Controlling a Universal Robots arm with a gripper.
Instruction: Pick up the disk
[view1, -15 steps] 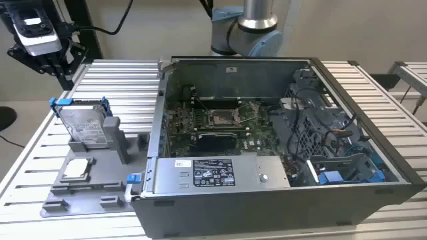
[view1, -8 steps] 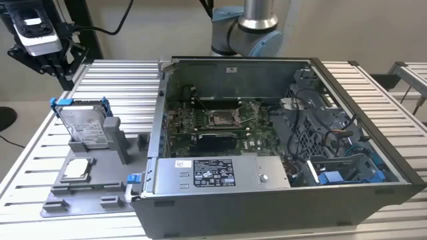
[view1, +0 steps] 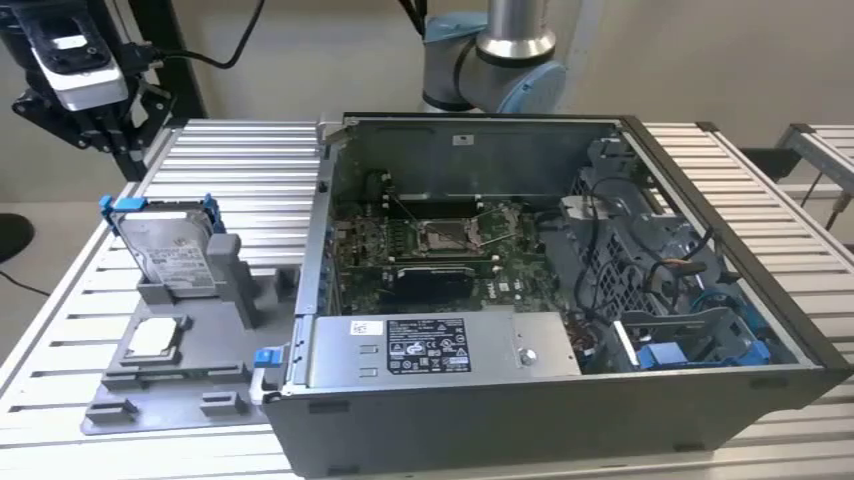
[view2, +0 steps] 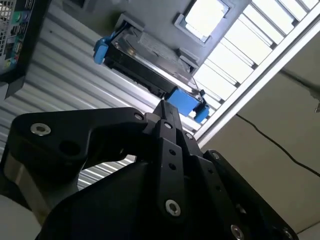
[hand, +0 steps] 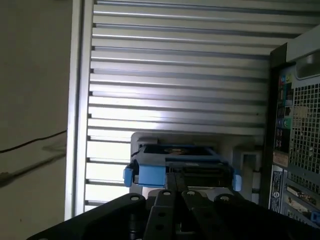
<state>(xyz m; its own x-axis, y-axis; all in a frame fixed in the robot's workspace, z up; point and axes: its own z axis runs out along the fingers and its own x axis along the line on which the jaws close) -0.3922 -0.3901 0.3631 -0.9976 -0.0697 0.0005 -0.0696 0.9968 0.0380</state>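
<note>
gripper (hand: 176, 177) clenched on nothing, tips overlapping disk (hand: 175, 159) in both wrist views | disk upright in grey holder (view1: 235, 272) on desk (view1: 227, 160), exterior view's left of computer case (view1: 534, 405) | disk's lower part hidden by holder

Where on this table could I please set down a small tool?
Bare slats of the table lie behind the grey holder, beyond the upright disk, and in a narrow strip at the holder's edge toward the exterior view's left. More lie past the computer case on the exterior view's right. Holder and case interior are crowded.
</note>
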